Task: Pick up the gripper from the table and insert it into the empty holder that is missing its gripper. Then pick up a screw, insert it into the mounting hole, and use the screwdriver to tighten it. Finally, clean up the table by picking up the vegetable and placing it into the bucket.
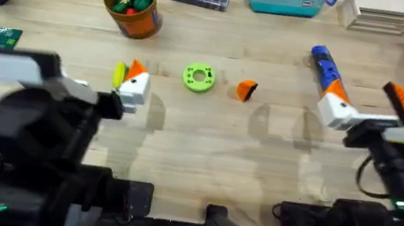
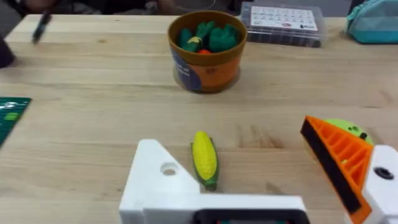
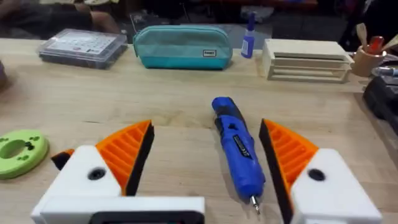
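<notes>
Between the right claw's (image 3: 205,171) fingers, the screwdriver (image 3: 238,145) lies lengthwise.

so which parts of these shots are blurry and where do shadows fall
Overhead: the left arm looms dark and blurred near the camera; soft shadows lie on the table below the green ring. Left wrist: the bucket is slightly soft. Right wrist: the screwdriver is sharp, the background hazy.

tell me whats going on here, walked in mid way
Two robot arms sit at a wooden table, neither holding anything. The left hand is missing one orange tip and hovers open around a toy corn. The loose orange tip lies by a green ring. The right hand is open around the blue screwdriver. The orange bucket waits at the back.
</notes>
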